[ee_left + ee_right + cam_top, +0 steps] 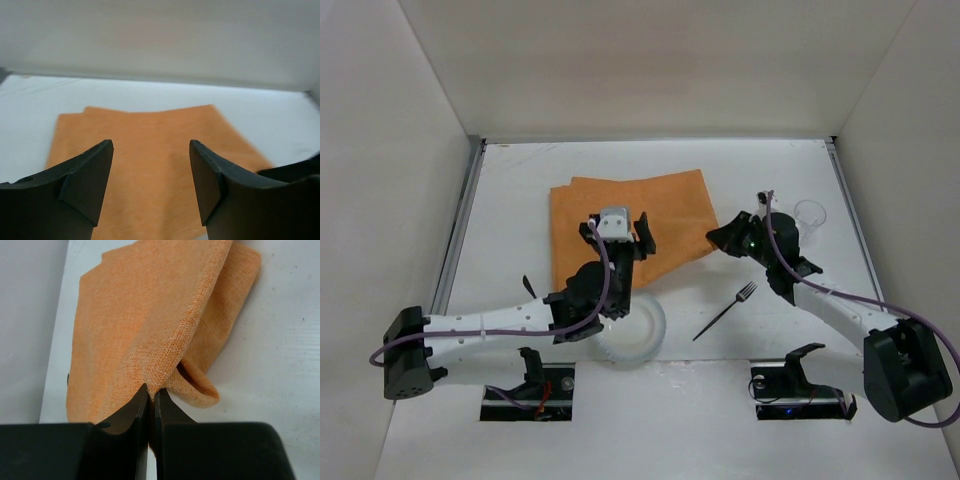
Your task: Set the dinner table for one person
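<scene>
The dinner table (pixel 520 185) is a flat white top. An orange cloth placemat (pixel 640 215) lies on it, towards the back, with its right corner lifted and folded. My right gripper (pixel 722 241) is shut on that corner. In the right wrist view the right gripper (pixel 151 390) pinches the placemat (pixel 150 315) where it bunches into a fold. My left gripper (pixel 617 234) hovers over the placemat's near left part. It is open, and in the left wrist view the left gripper (pixel 150 150) has only the orange placemat (pixel 150 130) showing between its fingers.
A white plate (pixel 645 335) lies near the front, partly under the left arm. A dark fork (pixel 725 310) lies to its right. A clear cup (pixel 810 215) stands at the right behind the right arm. Metal rails (pixel 460 230) run along the table's sides.
</scene>
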You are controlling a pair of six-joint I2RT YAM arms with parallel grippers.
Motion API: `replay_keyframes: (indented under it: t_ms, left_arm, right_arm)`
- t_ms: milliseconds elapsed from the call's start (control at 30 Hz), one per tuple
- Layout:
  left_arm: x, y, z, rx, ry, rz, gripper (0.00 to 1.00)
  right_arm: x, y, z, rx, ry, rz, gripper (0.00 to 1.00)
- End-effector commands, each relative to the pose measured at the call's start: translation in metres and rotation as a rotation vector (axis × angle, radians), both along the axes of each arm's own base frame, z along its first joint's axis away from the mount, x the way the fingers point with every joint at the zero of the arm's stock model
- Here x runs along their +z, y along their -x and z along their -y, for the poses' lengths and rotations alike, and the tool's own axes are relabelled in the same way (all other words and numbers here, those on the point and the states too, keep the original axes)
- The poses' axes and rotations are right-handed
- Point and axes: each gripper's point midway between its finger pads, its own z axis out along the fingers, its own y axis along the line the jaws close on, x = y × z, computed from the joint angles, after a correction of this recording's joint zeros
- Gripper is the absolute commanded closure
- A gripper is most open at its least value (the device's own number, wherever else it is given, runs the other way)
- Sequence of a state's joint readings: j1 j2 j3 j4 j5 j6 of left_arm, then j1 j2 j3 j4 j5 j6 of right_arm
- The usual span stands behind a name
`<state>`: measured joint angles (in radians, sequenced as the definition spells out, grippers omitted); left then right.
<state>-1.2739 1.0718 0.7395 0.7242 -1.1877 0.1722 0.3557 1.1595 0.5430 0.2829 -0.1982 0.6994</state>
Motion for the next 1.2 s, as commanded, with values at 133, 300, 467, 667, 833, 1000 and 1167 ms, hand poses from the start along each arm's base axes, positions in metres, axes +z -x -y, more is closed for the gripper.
replay_keyframes:
  t_ms: [133, 300, 467, 667, 833, 1000, 1167]
  left_arm:
    - [0.012, -0.031, 0.041, -0.201, 0.205, -0.094, 0.36]
    - [-0.087, -0.029, -0.046, 0.044, 0.243, -0.434, 0.36]
    - [-0.151, 0.018, -0.118, 0.202, 0.360, -0.682, 0.37]
    - [-0.203, 0.067, -0.156, 0.361, 0.453, -0.891, 0.36]
    - [-0.235, 0.082, -0.159, 0.408, 0.457, -0.974, 0.36]
    - [-0.250, 0.077, -0.152, 0.410, 0.492, -0.987, 0.35]
    - [-0.265, 0.066, -0.149, 0.429, 0.554, -0.969, 0.34]
  right_arm:
    - [0.050, -0.020, -0.009, -0.004, -0.046, 0.114, 0.96]
    - [0.041, -0.022, -0.009, -0.011, -0.034, 0.094, 0.96]
    - [0.031, -0.026, -0.002, -0.039, -0.037, 0.082, 0.96]
    - [0.033, -0.025, 0.001, -0.040, -0.039, 0.090, 0.96]
    - [0.032, -0.023, 0.001, -0.035, -0.038, 0.089, 0.96]
    - [0.031, -0.022, 0.001, -0.032, -0.038, 0.090, 0.96]
    - [0.031, -0.020, -0.001, -0.021, -0.040, 0.092, 0.96]
